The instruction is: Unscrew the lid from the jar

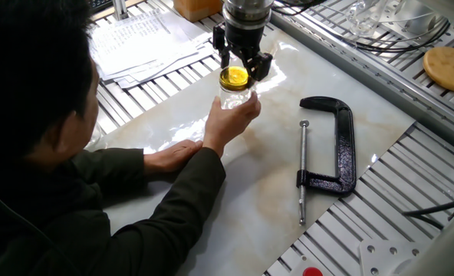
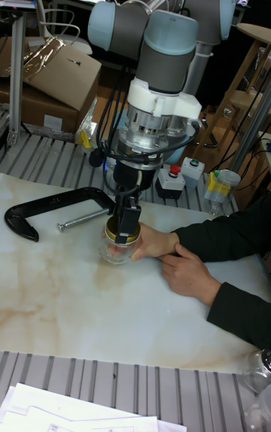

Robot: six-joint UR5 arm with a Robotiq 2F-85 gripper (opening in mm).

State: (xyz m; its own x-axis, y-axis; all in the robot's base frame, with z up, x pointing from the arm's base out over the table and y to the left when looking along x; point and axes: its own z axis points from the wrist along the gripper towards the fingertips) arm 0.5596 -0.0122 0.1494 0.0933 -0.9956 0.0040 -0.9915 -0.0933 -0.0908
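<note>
— From the fixed view, where does the job stand?

— The pincer (image 1: 238,67) points straight down at the lid (image 1: 234,76), its fingers closed against the cap's rim. The jar (image 1: 235,96) is under it, clear of the tabletop (image 1: 288,130), steadied by a person's hand (image 1: 228,116) wrapped round the glass. I judge this to be the turning step: the cap is gripped but sits on the neck, not lifted clear.

— And the tall fixed view?

— Same story from the other side. The pincer (image 2: 125,230) is shut on the lid (image 2: 120,235), the jar (image 2: 117,251) is held clear of the tabletop with the hand (image 2: 154,241) round it, and a black clamp (image 2: 45,215) lies well apart.

— What does the next move call for?

— Probably more rotation about the jar's axis with a firm grip, while the hand keeps the glass from spinning; then a straight lift once the thread lets go.
</note>
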